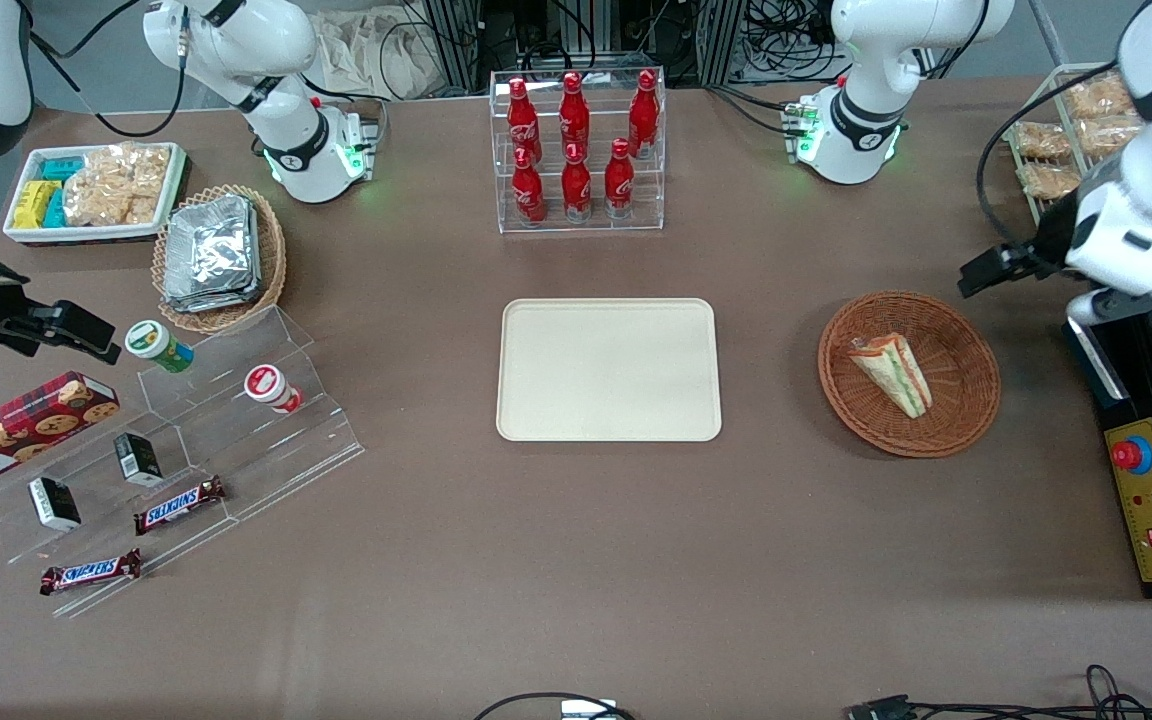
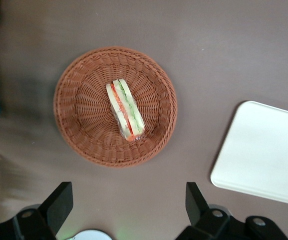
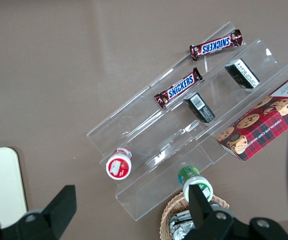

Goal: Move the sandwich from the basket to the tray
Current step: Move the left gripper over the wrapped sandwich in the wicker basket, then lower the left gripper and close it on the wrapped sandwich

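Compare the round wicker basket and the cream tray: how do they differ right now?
The basket is round, brown and woven; the tray is rectangular, smooth and cream. The basket holds the sandwich; the tray holds nothing. The basket lies toward the working arm's end, the tray mid-table. Both are shallow. The gripper hangs open above the table beside the basket.

My gripper point(image 2: 129, 202), fingers spread wide, hovering near the basket point(image 2: 79, 125), is cut off by the wrist view's edge, as is the tray point(image 2: 263, 150).
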